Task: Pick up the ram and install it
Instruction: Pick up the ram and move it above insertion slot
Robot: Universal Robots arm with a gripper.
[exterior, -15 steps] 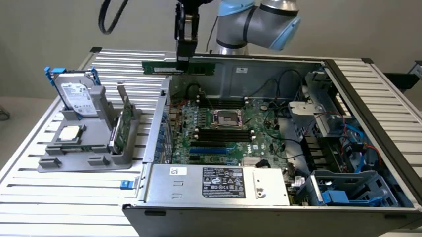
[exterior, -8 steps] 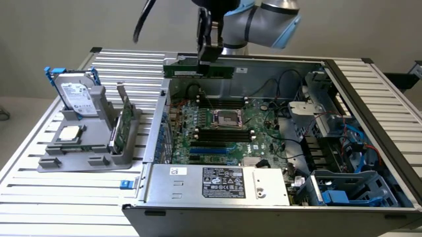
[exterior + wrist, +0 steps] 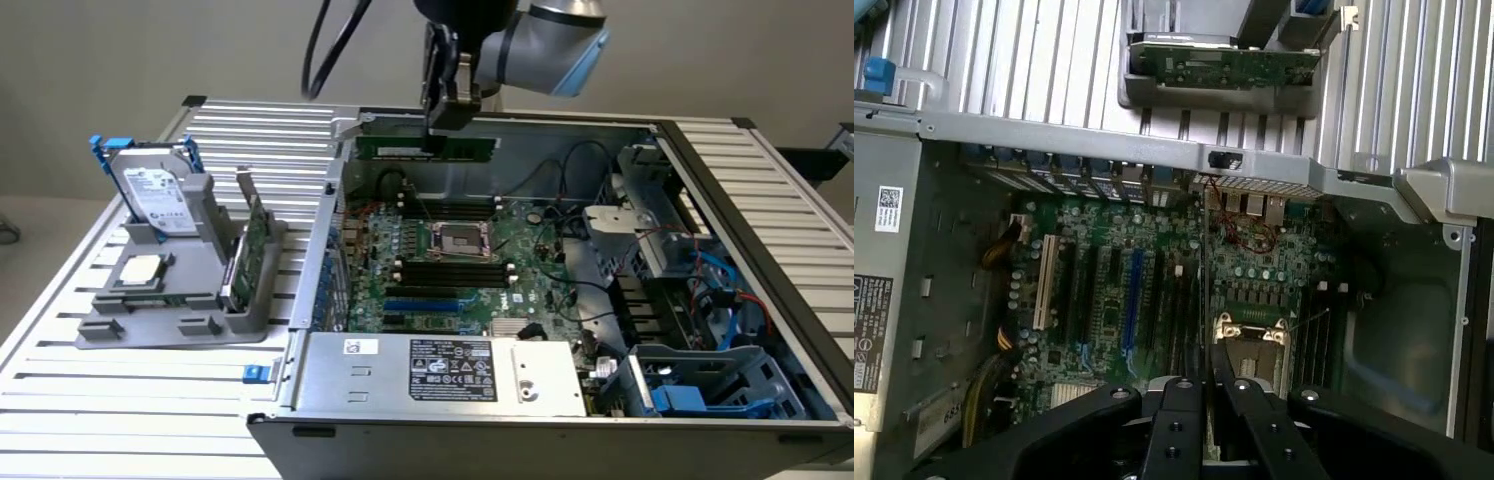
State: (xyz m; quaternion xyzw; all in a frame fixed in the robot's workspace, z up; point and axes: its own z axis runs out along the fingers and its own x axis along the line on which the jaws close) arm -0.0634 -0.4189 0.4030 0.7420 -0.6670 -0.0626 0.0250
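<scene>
Hanging over the open computer case (image 3: 534, 447) on a slatted metal table (image 3: 134, 400), the fingers (image 3: 441, 118) clench the ram (image 3: 400, 149)

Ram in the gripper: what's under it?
Held by the gripper, the ram hangs over the open case. The wrist view shows the motherboard and CPU socket below. The fingers cover part of the board.

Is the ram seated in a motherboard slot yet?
No, the ram hangs in the pincer, raised clear of the motherboard.
</scene>
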